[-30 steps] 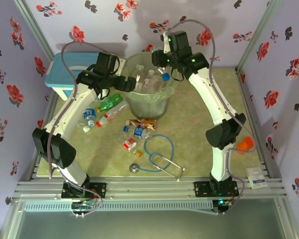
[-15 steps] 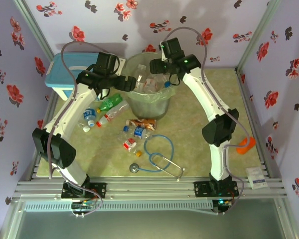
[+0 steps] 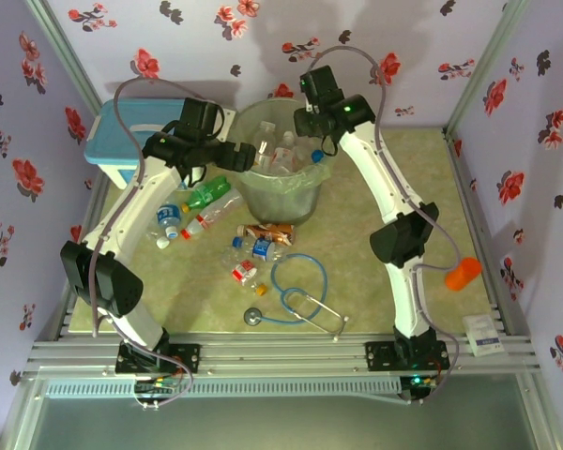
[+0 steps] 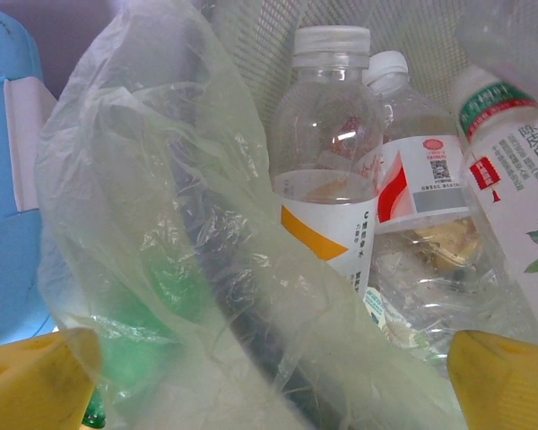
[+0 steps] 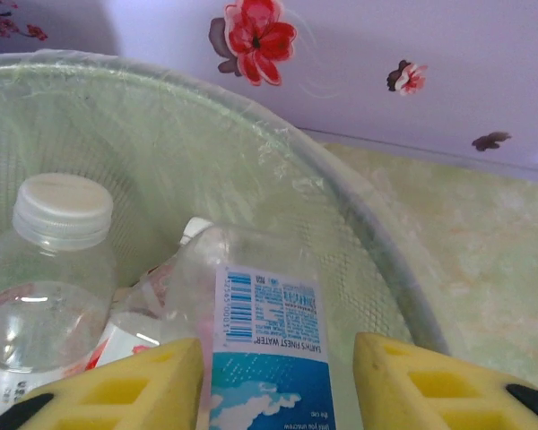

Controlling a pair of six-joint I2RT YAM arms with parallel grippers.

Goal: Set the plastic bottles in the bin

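Note:
The bin point(image 3: 280, 192) stands at the back middle with several plastic bottles point(image 3: 283, 150) inside. More bottles lie on the table left of it and in front: a green one point(image 3: 209, 195), a blue-labelled one point(image 3: 169, 217) and a red-labelled one point(image 3: 245, 272). My left gripper point(image 3: 247, 157) is wide open at the bin's left rim, the clear liner point(image 4: 161, 179) between its fingers point(image 4: 36, 372). My right gripper point(image 3: 307, 131) hangs over the back right rim. A blue-labelled bottle point(image 5: 269, 340) lies between its fingers point(image 5: 134, 385), with a gap beside the right finger.
A blue-lidded white box point(image 3: 122, 141) stands left of the bin. A blue stethoscope point(image 3: 296, 291) and a snack wrapper point(image 3: 267, 230) lie in front of it. An orange object point(image 3: 463, 274) and a small white box point(image 3: 483, 333) sit at the right.
My right gripper has moved lower over the bin. The blue-capped bottle it held above the rim now sits lower in the bin. The left arm has not moved.

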